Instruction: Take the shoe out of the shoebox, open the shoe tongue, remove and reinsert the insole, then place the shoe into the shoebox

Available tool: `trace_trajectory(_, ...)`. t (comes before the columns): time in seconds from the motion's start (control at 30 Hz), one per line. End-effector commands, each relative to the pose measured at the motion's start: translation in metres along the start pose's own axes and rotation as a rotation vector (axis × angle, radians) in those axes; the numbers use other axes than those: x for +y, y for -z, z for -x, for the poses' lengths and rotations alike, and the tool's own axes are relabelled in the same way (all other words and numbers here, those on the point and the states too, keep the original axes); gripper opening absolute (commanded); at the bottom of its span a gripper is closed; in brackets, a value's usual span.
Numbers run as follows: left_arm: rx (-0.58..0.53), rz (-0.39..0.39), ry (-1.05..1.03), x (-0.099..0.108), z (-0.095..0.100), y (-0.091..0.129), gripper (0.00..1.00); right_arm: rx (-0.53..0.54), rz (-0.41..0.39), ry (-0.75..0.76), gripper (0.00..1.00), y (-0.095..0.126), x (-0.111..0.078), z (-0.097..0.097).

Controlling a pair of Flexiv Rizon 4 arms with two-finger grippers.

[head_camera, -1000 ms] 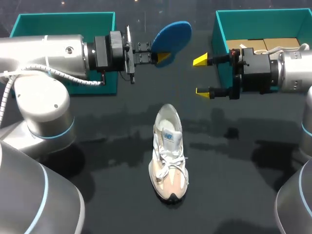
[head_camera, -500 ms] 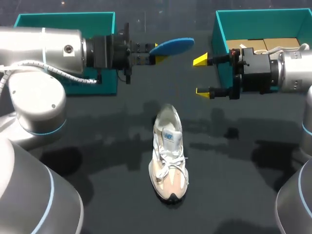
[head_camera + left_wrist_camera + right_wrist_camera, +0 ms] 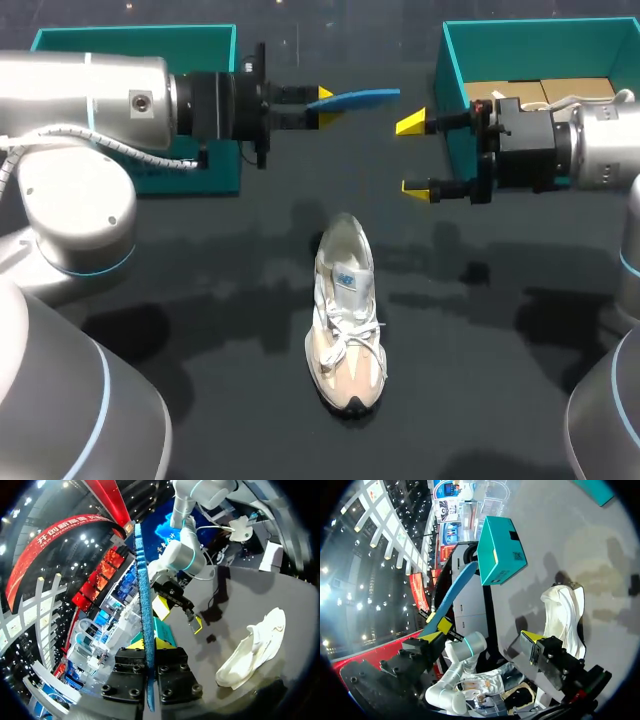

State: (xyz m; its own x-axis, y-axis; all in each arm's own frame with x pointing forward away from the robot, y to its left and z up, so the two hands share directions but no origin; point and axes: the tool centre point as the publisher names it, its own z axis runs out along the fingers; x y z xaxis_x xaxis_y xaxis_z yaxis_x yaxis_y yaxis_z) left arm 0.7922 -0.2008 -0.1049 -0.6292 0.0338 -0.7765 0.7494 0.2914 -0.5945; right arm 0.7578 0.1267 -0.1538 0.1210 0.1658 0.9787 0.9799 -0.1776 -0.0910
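Your left hand (image 3: pixel 322 97) is clamped on the blue insole (image 3: pixel 365 96), holding it edge-on above the surface (image 3: pixel 220 300). In the left wrist view the insole runs straight out between the fingers like a thin blade. Your right hand (image 3: pixel 412 155) faces it with fingers wide apart, just in front of the teal shoebox (image 3: pixel 452 78). The shoe (image 3: pixel 346 330) sits on the surface between the arms, toe toward the near edge, well apart from both hands.

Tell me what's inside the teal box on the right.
The right teal box shows tan cardboard-like pieces and a bit of something white; the right arm covers the rest of its floor.
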Motion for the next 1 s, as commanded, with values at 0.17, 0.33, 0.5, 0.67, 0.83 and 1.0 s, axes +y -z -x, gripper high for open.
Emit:
trace_trajectory(0.17,-0.019,-0.034,-0.149,-0.002,-0.008,0.003,0.0,-0.001,0.003,0.0,1.0,-0.002,-0.001,0.001)
trace_trajectory(0.33,-0.032,-0.011,-0.304,-0.001,-0.009,0.006,0.0,-0.001,0.003,0.0,1.0,-0.002,-0.001,0.001)
trace_trajectory(0.5,-0.061,0.004,-0.399,0.0,-0.008,0.009,0.0,-0.001,0.003,0.0,1.0,-0.002,-0.001,0.001)
trace_trajectory(0.67,-0.104,0.017,-0.516,0.003,-0.009,0.012,0.0,-0.001,0.003,0.0,1.0,-0.002,-0.001,0.001)
trace_trajectory(0.83,-0.13,0.009,-0.646,0.005,-0.012,0.013,0.0,-0.008,-0.003,-0.001,1.0,-0.003,-0.001,0.001)
trace_trajectory(1.0,-0.113,0.004,-0.703,0.01,-0.016,0.009,0.0,-0.015,-0.018,0.036,1.0,-0.007,-0.003,-0.005)
